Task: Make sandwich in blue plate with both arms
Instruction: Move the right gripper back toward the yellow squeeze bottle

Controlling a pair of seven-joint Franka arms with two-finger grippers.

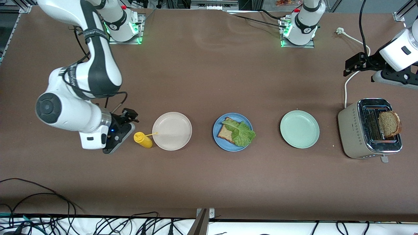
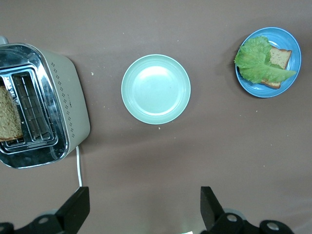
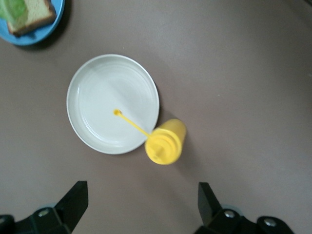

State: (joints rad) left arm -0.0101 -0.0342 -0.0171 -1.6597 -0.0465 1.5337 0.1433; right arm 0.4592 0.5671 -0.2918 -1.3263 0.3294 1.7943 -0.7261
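No writing reads on toaster [image 1: 354, 130], mustard bottle [image 1: 142, 139] or blue plate [image 1: 218, 137].

On the brown worktop [image 1: 209, 182] sit a medium-blue plate [image 1: 218, 136] with speckled brown bread [image 1: 226, 133] and green lettuce [image 1: 241, 132], a beige-white plate [image 1: 172, 131], a mint-green plate [image 1: 299, 129], a yellow squeeze bottle [image 1: 143, 139] and a beige toaster [image 1: 351, 130] topped in chrome.
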